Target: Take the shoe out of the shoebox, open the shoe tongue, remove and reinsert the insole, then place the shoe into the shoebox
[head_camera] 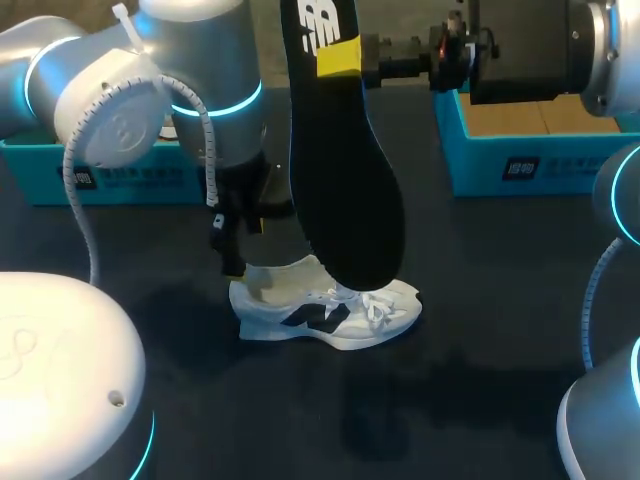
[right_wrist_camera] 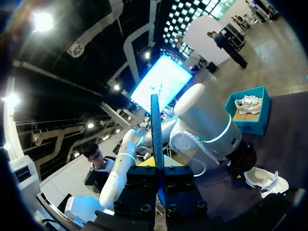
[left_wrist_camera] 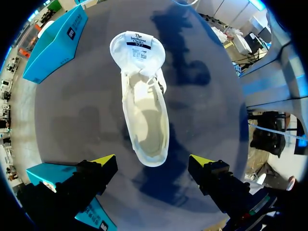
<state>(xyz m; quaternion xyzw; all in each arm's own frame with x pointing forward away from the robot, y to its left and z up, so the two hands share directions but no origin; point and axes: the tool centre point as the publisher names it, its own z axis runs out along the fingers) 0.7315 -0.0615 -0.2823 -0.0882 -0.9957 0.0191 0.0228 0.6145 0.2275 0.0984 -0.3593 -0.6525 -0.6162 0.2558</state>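
Evidently the insole [head_camera: 345, 170] is out, clamped in the right pincer [right_wrist_camera: 158, 168] above the shoe [left_wrist_camera: 147, 120] on the worktop [head_camera: 480, 330], left pincer [left_wrist_camera: 153, 162] apart over its heel; next, I judge, feed it back in toe-first.

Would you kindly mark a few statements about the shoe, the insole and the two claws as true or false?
1. The right claw holds the insole up, out of the shoe. True.
2. The shoe sits in a box. False: it stands on the table.
3. The left claw is shut on the shoe. False: it is open, over the shoe's heel end.
4. A teal box stands towards each side of the table, the left box and the right box. True.
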